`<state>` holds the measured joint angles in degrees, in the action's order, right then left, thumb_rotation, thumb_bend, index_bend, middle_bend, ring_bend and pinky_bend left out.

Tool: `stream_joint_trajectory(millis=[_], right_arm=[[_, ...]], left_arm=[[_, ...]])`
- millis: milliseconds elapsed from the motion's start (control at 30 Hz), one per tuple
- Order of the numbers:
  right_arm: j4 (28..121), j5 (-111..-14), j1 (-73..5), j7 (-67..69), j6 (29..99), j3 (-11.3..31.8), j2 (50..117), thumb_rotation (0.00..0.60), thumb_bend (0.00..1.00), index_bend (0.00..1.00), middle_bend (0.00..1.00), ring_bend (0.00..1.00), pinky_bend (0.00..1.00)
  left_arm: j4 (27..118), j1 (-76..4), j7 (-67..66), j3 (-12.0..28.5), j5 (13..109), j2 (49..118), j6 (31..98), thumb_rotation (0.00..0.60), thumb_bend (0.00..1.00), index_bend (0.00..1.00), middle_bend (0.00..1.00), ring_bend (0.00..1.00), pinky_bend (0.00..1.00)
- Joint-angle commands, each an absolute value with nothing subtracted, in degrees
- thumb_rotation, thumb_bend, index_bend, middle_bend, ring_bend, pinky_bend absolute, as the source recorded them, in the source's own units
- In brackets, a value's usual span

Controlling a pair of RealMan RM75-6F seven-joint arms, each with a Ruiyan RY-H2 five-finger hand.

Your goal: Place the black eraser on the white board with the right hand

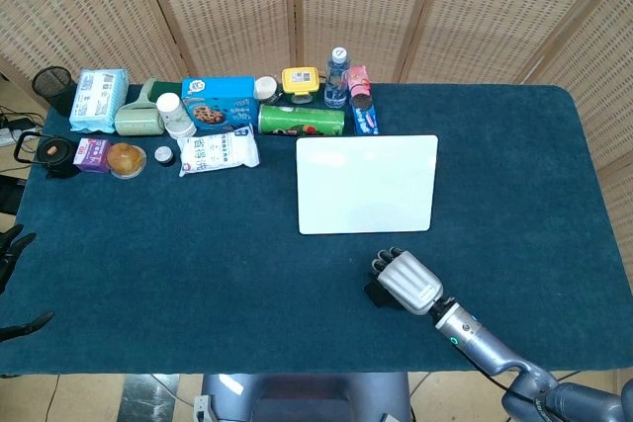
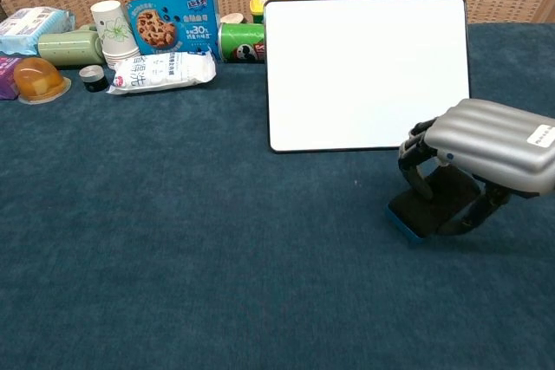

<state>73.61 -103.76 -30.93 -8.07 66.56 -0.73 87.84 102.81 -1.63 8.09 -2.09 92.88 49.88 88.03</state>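
The right hand [image 1: 406, 281] lies palm-down over the black eraser [image 1: 374, 293] (only a dark edge peeks out) on the table [image 1: 198, 244], just below the white board [image 1: 366, 183].
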Motion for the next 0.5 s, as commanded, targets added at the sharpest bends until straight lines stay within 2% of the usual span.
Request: stream_joint_trajectory(millis=[33, 233, 400, 500], right_arm=[[74.0, -104.3, -30.7, -7.1, 69.8, -0.1, 87.4, 0.600, 0.15, 0.63, 0.57, 0.42, 0.50], [75.6, -103.1, -30.5, -7.9, 72.7, 2.1, 86.2, 0.600, 0.16, 0.63, 0.57, 0.43, 0.51], [76.1, -99.3, -30.6, -11.3, 76.2, 7.5, 87.5, 0.600, 0.16, 0.63, 0.58, 0.44, 0.53], [71.9, -97.8, -32.1, -16.7, 78.4, 11.3, 92.0, 0.600, 0.15, 0.63, 0.58, 0.45, 0.55]], left_arm=[[102.8, -1.6, 7.9, -2.1, 92.9, 49.9, 88.0, 0.600, 0.09, 0.00, 0.00, 0.00, 0.06], [102.9, -1.6, 7.8, -2.2, 93.1, 49.9, 88.0, 0.600, 0.08, 0.00, 0.00, 0.00, 0.06], [102.8, -1.4, 8.0, -2.3, 93.3, 50.0, 88.3, 0.600, 0.09, 0.00, 0.00, 0.00, 0.06], [102.8, -1.5, 7.6, -2.3, 93.5, 50.1, 88.1, 0.600, 0.09, 0.00, 0.00, 0.00, 0.06]])
